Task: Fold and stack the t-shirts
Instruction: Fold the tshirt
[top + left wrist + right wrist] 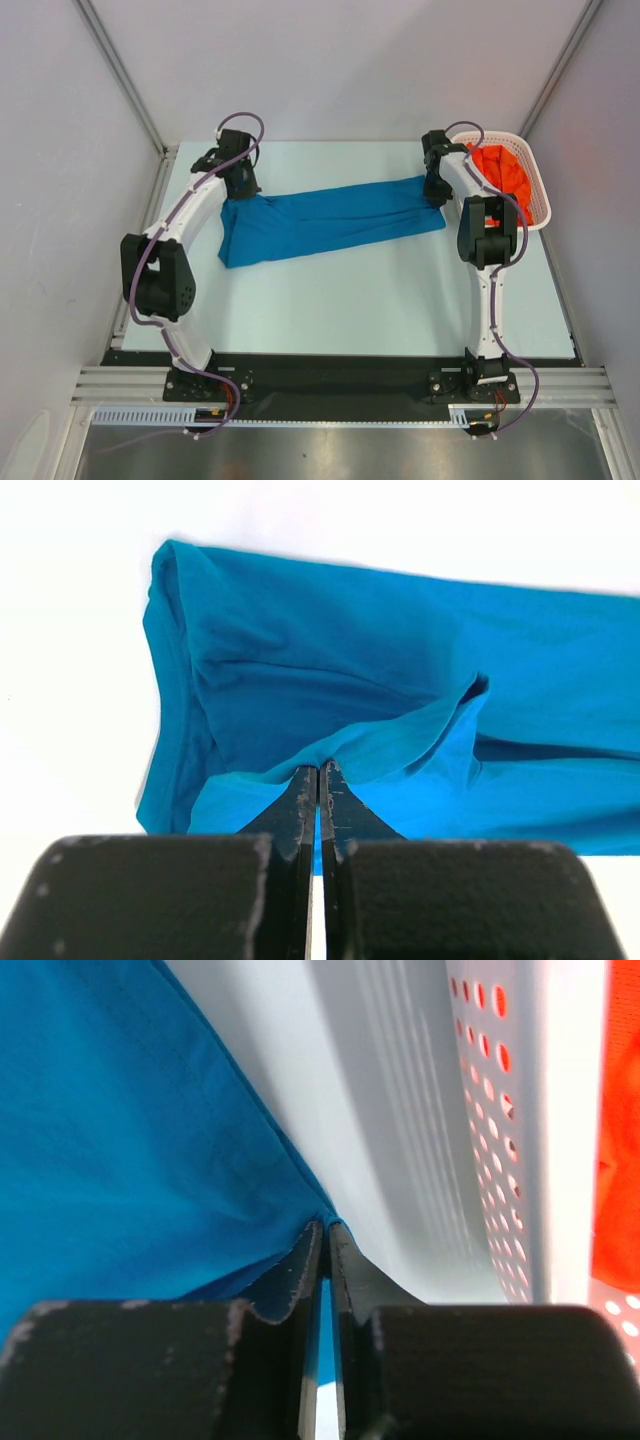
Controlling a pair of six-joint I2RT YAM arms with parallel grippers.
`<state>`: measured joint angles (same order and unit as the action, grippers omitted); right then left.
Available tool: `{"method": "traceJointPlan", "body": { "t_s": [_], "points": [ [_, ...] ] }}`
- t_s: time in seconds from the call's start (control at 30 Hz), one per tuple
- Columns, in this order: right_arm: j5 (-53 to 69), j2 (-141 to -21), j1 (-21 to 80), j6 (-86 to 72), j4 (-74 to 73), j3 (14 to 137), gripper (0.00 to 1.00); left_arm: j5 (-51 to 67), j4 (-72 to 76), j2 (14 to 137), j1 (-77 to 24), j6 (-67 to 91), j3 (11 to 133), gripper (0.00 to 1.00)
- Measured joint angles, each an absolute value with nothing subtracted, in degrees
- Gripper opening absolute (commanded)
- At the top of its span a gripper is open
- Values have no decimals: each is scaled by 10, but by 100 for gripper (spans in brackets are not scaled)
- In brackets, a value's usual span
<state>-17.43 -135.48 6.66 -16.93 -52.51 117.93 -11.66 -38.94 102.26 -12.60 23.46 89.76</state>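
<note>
The blue t-shirt lies as a long folded band across the far half of the table. My left gripper is at its far left corner. In the left wrist view that gripper is shut, pinching a raised fold of the blue t-shirt. At the middle of the band's right end, beside the basket, is my right gripper. Its jaws stand nearly together with the edge of the blue t-shirt between the tips. The orange-red t-shirt lies bunched inside the basket.
The white lattice basket stands at the far right corner of the table, its perforated wall close to the right gripper. White enclosure walls and metal frame posts border the table on three sides.
</note>
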Motion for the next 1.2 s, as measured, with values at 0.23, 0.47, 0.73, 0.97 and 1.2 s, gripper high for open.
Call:
{"method": "traceJointPlan", "body": {
  "t_s": [0.23,0.47,0.73,0.97,1.2],
  "points": [
    [-172,-1370,64,-169,-531,1191,35,-112,-388,1039,-126,234,903,0],
    [-168,-1370,64,-169,-544,1209,65,-97,-385,1044,-126,234,919,0],
    [-151,-1357,70,-170,-556,1209,66,-93,-385,1047,-126,232,930,0],
    [-142,-1339,85,-171,-559,1205,65,-92,-385,1047,-126,228,931,0],
    [-115,-1309,105,-171,-555,1187,65,-72,-387,1066,-126,211,949,0]
  ]
}}
